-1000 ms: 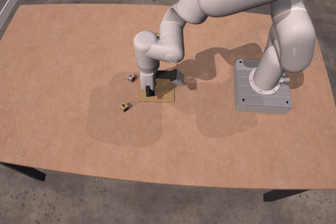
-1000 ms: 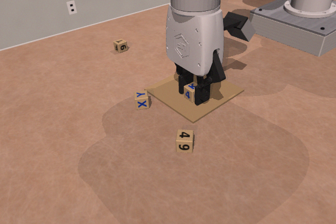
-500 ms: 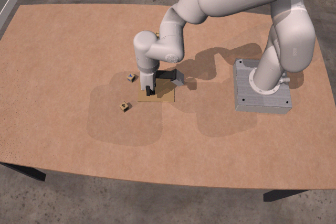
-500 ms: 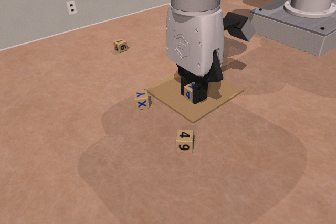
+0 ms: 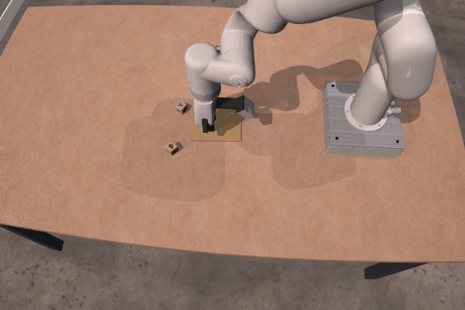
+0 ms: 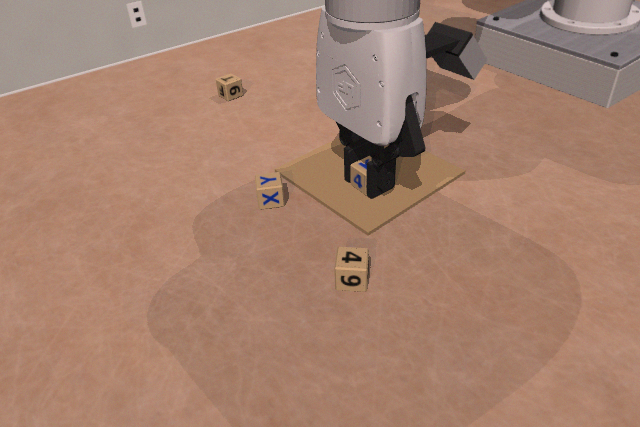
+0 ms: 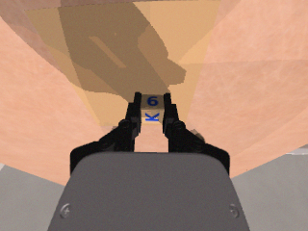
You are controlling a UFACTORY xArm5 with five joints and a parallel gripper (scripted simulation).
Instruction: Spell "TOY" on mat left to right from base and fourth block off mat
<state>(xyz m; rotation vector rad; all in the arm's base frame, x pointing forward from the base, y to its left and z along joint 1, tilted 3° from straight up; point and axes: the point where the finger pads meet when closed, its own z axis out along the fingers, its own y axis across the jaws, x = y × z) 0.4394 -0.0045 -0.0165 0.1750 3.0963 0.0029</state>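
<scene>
The gripper (image 5: 208, 126) (image 6: 366, 179) (image 7: 152, 101), closed to a narrow gap, clasps the K-topped block (image 6: 358, 180) (image 7: 152, 115) over the thin, flat, tan mat (image 5: 232, 132) (image 6: 320, 182) (image 7: 192, 29). Left of its black fingers, wooden cubes lie on the mottled tabletop (image 5: 112, 74) (image 6: 103, 179): 1-topped block (image 5: 217, 47) (image 6: 229, 87) far, Y-topped block (image 5: 181, 107) (image 6: 269, 190) beside the mat, 4-topped block (image 5: 171, 147) (image 6: 352, 269) near.

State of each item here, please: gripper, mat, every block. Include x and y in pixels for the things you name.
Gripper (image 5: 208, 125) (image 6: 365, 185) (image 7: 152, 101): shut on the K block
K block (image 6: 357, 181) (image 7: 152, 115): over the mat, K up
Mat (image 5: 229, 134) (image 6: 361, 215) (image 7: 194, 29): flat
Y block (image 5: 181, 107) (image 6: 269, 191): off the mat, Y up
4 block (image 5: 171, 147) (image 6: 352, 269): off the mat, 4 up
Far block (image 5: 217, 46) (image 6: 229, 88): off the mat, top mark unclear
</scene>
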